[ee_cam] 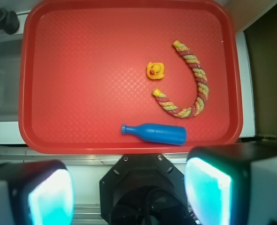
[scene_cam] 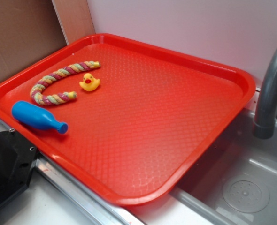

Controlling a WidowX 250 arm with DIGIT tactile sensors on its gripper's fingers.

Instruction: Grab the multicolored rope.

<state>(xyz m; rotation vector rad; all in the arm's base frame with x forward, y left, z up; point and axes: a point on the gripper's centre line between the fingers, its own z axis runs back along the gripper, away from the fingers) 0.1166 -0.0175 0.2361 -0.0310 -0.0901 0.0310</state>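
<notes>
Approach step, nothing grabbed yet. Multicolored rope point(ee_cam: 194, 82) lies curved on red tray point(ee_cam: 82, 70), just beside rubber duck point(ee_cam: 155, 70) — blue bottle point(ee_cam: 157, 133) near it. Gripper point(ee_cam: 129, 197) jaws apart, well short of the rope. Next: go over rope's bend & descend.

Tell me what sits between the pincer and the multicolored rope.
In the wrist view, the blue bottle lies between the open pincer and the multicolored rope.

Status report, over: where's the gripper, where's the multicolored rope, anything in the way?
Gripper open, high above the tray's near edge, empty. Multicolored rope curved on the tray, untouched. Duck inside its curve, blue bottle just beside it.
</notes>
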